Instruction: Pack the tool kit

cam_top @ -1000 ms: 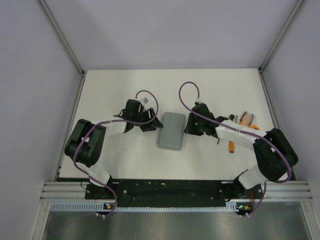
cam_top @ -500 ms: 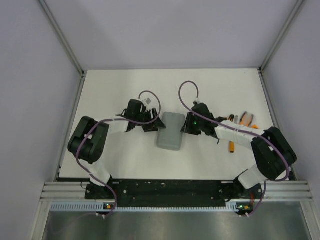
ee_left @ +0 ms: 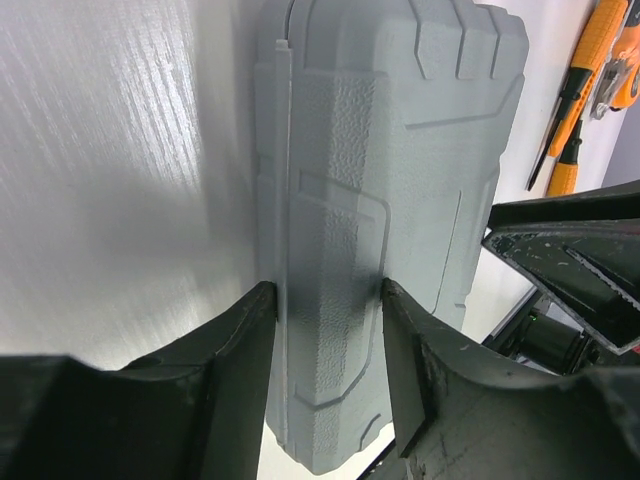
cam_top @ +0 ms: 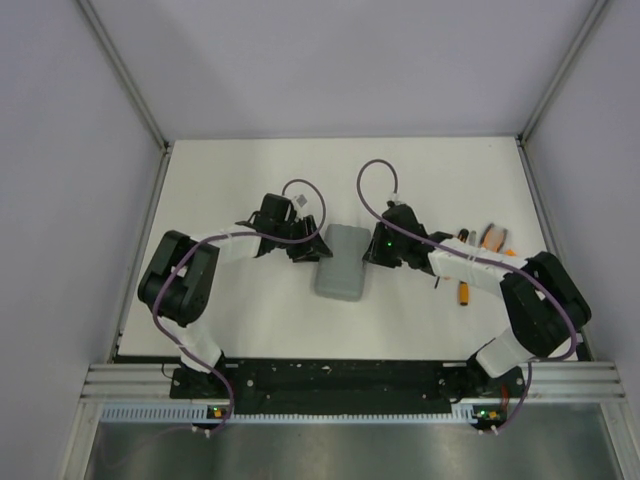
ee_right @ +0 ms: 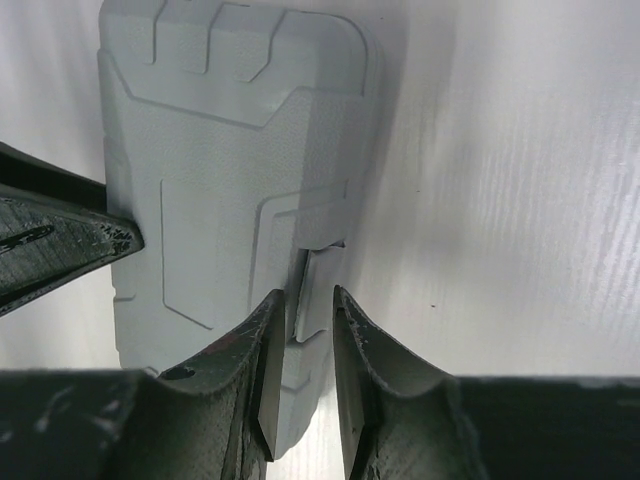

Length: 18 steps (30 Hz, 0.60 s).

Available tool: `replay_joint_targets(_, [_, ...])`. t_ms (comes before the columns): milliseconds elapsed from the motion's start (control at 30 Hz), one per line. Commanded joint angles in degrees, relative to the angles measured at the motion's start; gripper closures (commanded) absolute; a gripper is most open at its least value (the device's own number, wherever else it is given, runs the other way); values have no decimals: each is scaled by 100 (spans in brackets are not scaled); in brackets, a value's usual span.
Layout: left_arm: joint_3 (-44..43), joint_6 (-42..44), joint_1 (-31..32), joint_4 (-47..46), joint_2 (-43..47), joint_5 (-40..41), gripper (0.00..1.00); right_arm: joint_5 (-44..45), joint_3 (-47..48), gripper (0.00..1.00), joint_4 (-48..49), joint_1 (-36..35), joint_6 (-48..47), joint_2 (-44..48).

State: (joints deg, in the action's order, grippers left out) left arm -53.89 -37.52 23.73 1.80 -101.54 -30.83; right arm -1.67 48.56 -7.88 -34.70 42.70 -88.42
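The grey clamshell case (cam_top: 342, 262) lies closed in the middle of the table. My left gripper (cam_top: 305, 248) is at its left side. In the left wrist view my left gripper (ee_left: 330, 300) has both fingers pressed on a raised part of the case (ee_left: 400, 140) along that edge. My right gripper (cam_top: 372, 250) is at the case's right side. In the right wrist view my right gripper (ee_right: 300, 310) is closed on the small latch tab (ee_right: 320, 275) of the case (ee_right: 210, 150). Orange-and-black tools (cam_top: 488, 240) lie outside the case to the right. The tape measure is not visible.
An orange-handled screwdriver (cam_top: 463, 290) lies near the right arm, and tools also show in the left wrist view (ee_left: 585, 70). White walls with metal posts close in the table on three sides. Purple cables loop above both wrists.
Both grippers have moved inward onto the case, the left one from the left and the right one from the right. The case has hardly moved.
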Motion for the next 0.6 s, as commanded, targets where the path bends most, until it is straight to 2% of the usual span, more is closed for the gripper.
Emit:
replay_joint_targets(0, [133,289,53,786,-86,631,55,545,-39,75,-504,33,-60,229])
replay_joint_targets(567, [168,306,71,778,-103,648,57,395,-65,71,-284,33,19,483])
